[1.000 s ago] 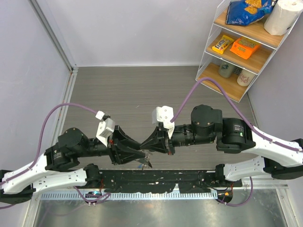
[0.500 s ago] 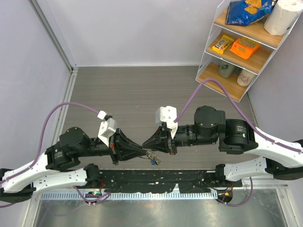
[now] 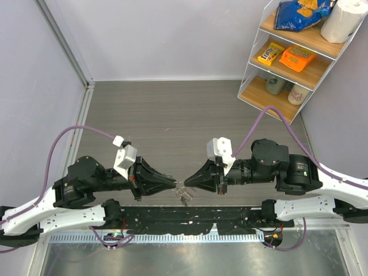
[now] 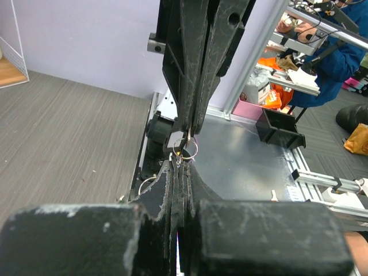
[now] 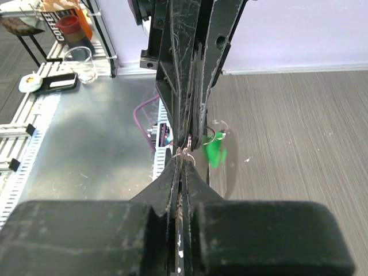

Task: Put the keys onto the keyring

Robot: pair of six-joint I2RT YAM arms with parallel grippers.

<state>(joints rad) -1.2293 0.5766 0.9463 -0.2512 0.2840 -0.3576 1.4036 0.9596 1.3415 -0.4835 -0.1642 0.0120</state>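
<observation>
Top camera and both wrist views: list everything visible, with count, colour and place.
keyring: one, silvery, between the gripper tips.
keys: count unclear, one green head, by the gripper tips.
table: one, grey wood-grain, beneath the arms.
shelf: one, white frame, far right corner.
snack bag: one, blue, top tier.
paper roll: one, white, top tier.
boxes: two, yellow and orange, middle tier.
cups: two, pale, bottom tier.
cables: two, purple, one per arm.
left gripper: one, black, shut, tip at the keyring.
right gripper: one, black, shut, opposite.

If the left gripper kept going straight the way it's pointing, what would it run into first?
The keyring at its tips, then almost at once the right gripper, which points straight back at the left gripper, nearly tip to tip. Whether they already touch is unclear.
</observation>
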